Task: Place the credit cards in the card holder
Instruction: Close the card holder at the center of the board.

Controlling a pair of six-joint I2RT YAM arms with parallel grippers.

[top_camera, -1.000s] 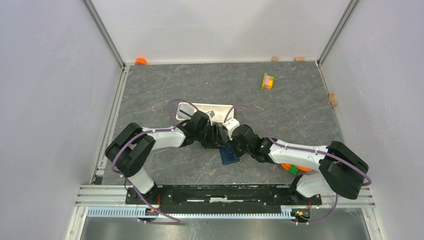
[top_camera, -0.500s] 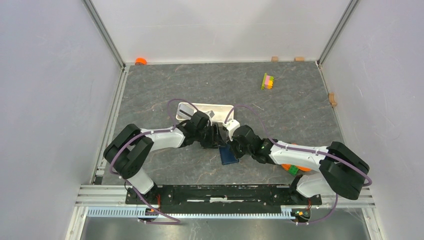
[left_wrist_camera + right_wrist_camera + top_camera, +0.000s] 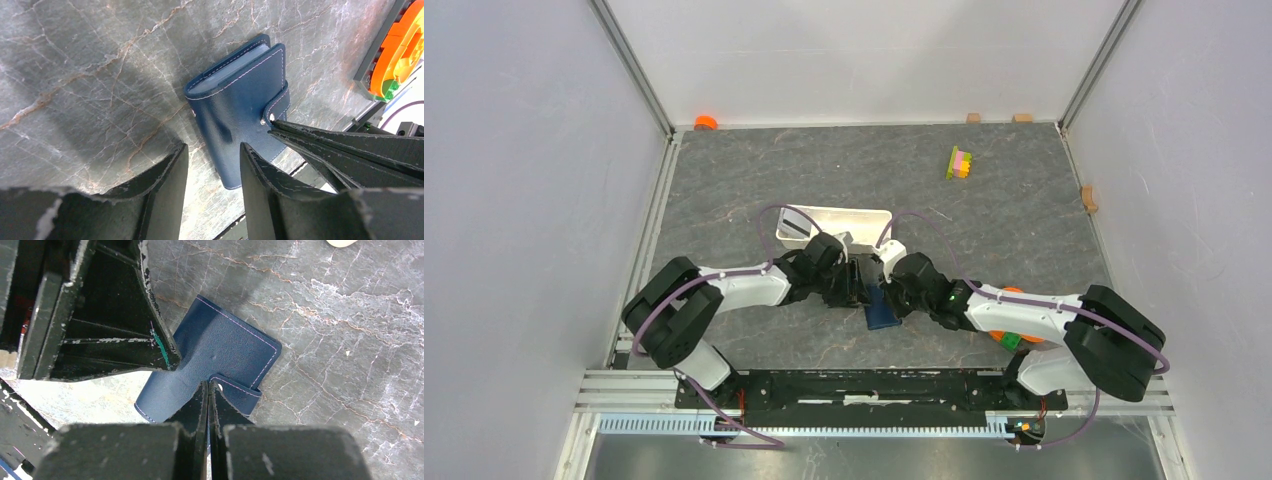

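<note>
The card holder (image 3: 882,316) is a navy wallet lying closed on the grey table, also in the left wrist view (image 3: 235,110) and the right wrist view (image 3: 220,347). Pale pocket edges show along its open side. My right gripper (image 3: 887,296) (image 3: 208,382) is shut, its tips pinched at the wallet's snap strap (image 3: 240,390). My left gripper (image 3: 861,285) (image 3: 210,147) is open, low over the wallet's left edge, with one wallet corner showing between its fingers. I cannot make out the credit cards; my left arm covers the tray's near side.
A long white tray (image 3: 824,218) lies just behind the left wrist. A yellow-pink-green block stack (image 3: 960,162) sits far right. An orange and green toy (image 3: 1004,337) (image 3: 400,45) lies under the right arm. An orange cap (image 3: 705,122) and small wooden blocks (image 3: 1089,198) sit by the walls.
The left wrist has shifted slightly toward the near edge and its gripper has closed a little over the wallet. More of the white tray shows behind the left arm. The wallet has stayed put.
</note>
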